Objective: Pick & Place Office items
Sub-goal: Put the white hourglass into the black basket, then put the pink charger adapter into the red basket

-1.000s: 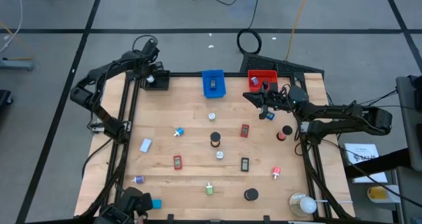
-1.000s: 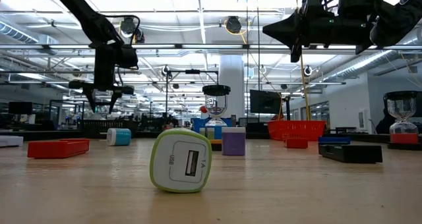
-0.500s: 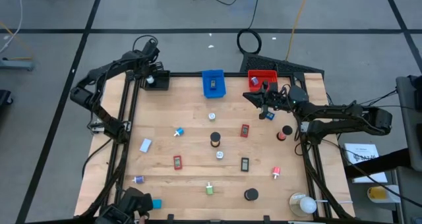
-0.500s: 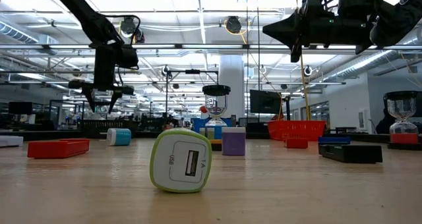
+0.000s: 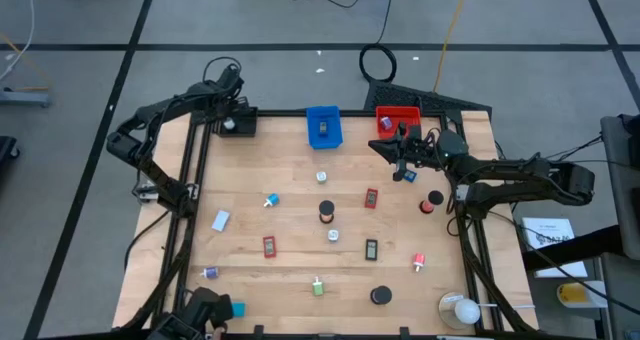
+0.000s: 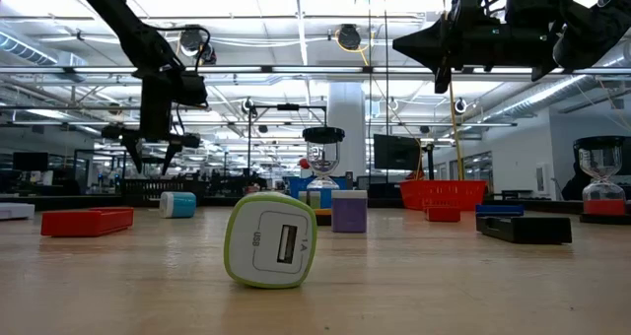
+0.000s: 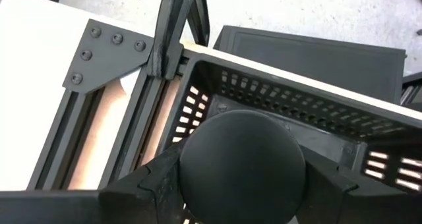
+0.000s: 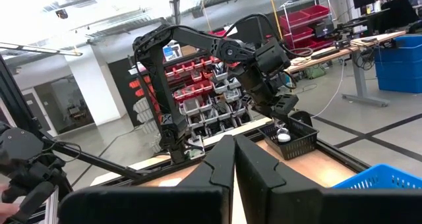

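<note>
Small office items lie scattered on the wooden table [image 5: 300, 230]: red blocks [image 5: 269, 246], a black roll [image 5: 326, 212], a black disc [image 5: 380, 296] and a green-and-white charger [image 5: 318, 287] [image 6: 271, 241]. My left gripper [image 5: 231, 121] [image 6: 148, 148] hangs over the black bin [image 5: 243, 126] [image 7: 297, 105] at the far left corner, part open around a black round piece [image 7: 241, 165]. My right gripper [image 5: 400, 160] [image 8: 234, 165] hovers high above the table near the red bin [image 5: 398, 120], shut and empty, with a blue piece [image 5: 408, 176] lying below it. My left gripper has the black round piece [image 7: 241, 165] loose between its two fingers [image 7: 148, 181], one on each side of its round rim. It comes from above, pointing down into the black bin. The piece stands on the bin's floor.
A blue bin [image 5: 323, 126] stands at the far edge between the black and red bins. A roundish white object in a clear holder [image 5: 460, 308] sits at the near right corner. Black frame rails [image 5: 190, 210] run along both table sides. A white piece [image 8: 283, 137] lies in the black bin.
My left gripper has shifted a little over the black bin, sinking slightly. My right arm has kept still and the items on the table have not moved.
</note>
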You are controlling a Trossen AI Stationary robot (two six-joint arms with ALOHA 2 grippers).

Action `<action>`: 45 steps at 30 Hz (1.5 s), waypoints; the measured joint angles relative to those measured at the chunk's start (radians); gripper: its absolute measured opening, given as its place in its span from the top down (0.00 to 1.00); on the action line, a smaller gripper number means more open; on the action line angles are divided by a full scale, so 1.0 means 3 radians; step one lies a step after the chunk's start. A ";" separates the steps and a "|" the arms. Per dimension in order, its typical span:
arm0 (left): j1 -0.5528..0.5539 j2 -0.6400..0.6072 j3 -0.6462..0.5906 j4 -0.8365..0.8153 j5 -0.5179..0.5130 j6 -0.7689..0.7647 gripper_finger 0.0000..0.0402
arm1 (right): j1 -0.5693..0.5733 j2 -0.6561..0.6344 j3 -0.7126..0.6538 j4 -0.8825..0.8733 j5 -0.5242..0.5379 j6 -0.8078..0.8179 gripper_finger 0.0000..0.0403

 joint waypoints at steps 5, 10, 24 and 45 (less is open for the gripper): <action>0.0000 0.0000 0.0000 0.0044 -0.0048 0.0037 0.38 | 0.0000 0.0000 0.0000 0.0000 0.0000 0.0001 0.98; 0.0000 0.0000 0.0000 0.0062 -0.0102 0.0097 0.37 | 0.0000 0.0000 0.0000 0.0000 0.0000 0.0001 0.98; 0.0000 -0.0050 0.0001 0.0104 -0.0095 0.0434 0.37 | 0.0000 0.0000 0.0000 0.0000 0.0000 0.0001 0.98; -0.0026 -0.0487 0.0010 0.0089 0.0081 0.0852 0.37 | 0.0000 0.0000 0.0000 -0.0004 0.0001 -0.0012 0.98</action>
